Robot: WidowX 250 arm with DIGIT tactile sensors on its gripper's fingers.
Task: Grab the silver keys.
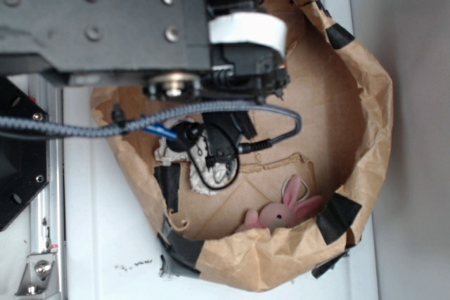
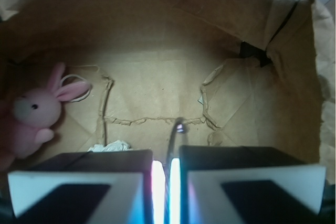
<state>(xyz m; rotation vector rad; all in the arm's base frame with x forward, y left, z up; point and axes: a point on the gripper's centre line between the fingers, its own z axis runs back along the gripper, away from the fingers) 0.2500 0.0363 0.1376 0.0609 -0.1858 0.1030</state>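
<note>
**Keys pinched in the bag**

A thin silver piece of the silver keys [image 2: 177,129] is poking out between the gripper [image 2: 166,174] fingers [image 2: 79,182], which are squeezing tight on it inside the brown paper bag [image 1: 365,103]. A crumpled white paper wad [image 1: 204,173] is lying under the arm, and a pink plush bunny [image 1: 285,210] is leaning against the bag wall. The bag floor ahead is lying bare. The bag is sitting on a white table [image 1: 105,244].

1. A white desk [image 1: 105,244] fills the exterior view's lower left, toward 7 o'clock.
2. A grey wall [image 1: 415,33] runs down the side at 3 o'clock.
3. A metal rail [image 1: 48,194] with a bracket [image 1: 39,272] borders the desk at 8 o'clock.
4. Even, soft light falls throughout.
</note>
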